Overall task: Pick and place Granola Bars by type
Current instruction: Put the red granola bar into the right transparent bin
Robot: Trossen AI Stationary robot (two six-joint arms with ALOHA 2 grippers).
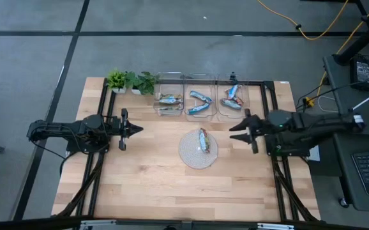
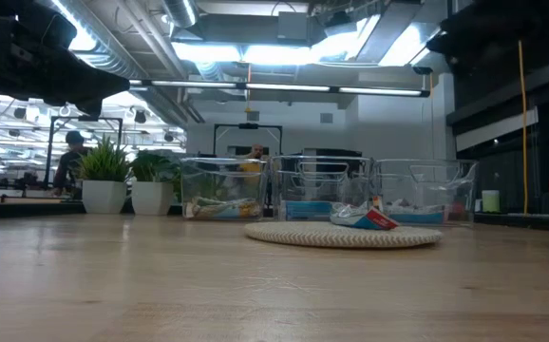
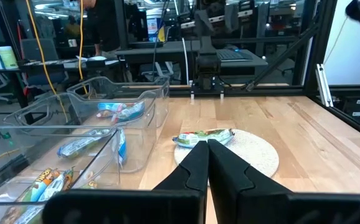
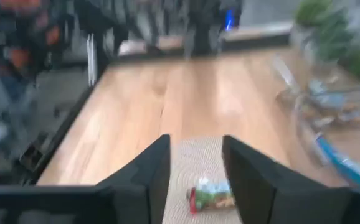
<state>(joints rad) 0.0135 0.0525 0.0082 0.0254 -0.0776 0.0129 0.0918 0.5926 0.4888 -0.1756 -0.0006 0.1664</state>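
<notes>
High view: right gripper level with the round mat, fingers partly open and aimed at the single granola bar just ahead, nothing pinched. Left gripper parked on the far side of the mat from the right claw, fingers pressed together to a point, empty. Beyond both claws, toward the table's back edge, three clear bins in a row, each already carrying sorted bars; two small potted plants beside the leftmost bin.

To do the pick well, probably: lower the open right claw straight over the bar's middle, straddle the narrow width rather than the length, close gently, since a glossy foil wrapper likely slips and crumples under a hard squeeze. Matching bin by wrapper colour to be judged only after lift; print too small to read from above.

Materials: bar flat, oblong, crinkled shiny wrapper in green, white and red. Mat woven, pale, slightly rough, round. Bins rigid, transparent, with rounded corners. Tabletop smooth light wood planks.
</notes>
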